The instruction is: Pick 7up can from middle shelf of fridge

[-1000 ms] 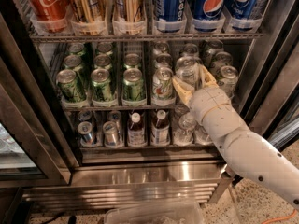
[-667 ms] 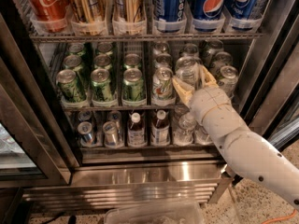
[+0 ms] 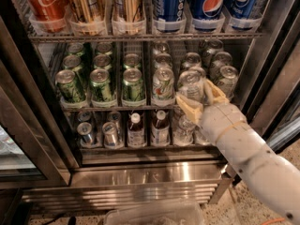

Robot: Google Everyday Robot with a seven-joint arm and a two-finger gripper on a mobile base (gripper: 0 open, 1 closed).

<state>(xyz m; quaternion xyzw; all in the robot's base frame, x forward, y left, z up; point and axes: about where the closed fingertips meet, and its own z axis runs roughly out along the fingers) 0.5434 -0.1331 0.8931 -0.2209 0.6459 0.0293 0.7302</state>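
Observation:
The fridge (image 3: pixel 140 175) stands open in front of me. Its middle shelf (image 3: pixel 112 108) holds lanes of dark green cans on the left and silver-white 7up cans on the right. My gripper (image 3: pixel 196 96) reaches in from the lower right at the front of the right-hand lanes. Its tan fingers (image 3: pixel 216 93) sit on either side of the front 7up can (image 3: pixel 191 81), closed against it. That can is being drawn out from the shelf. Another 7up can (image 3: pixel 162 84) stands just to its left, and more stand behind and to the right.
Tall Coca-Cola (image 3: pixel 44 1), gold and Pepsi cans (image 3: pixel 211 3) fill the rack above. Small bottles (image 3: pixel 136 128) and cans sit on the rack below. Dark door frames flank the opening, left (image 3: pixel 28 107) and right (image 3: pixel 272 74). A clear plastic bin (image 3: pixel 154 214) lies on the floor in front.

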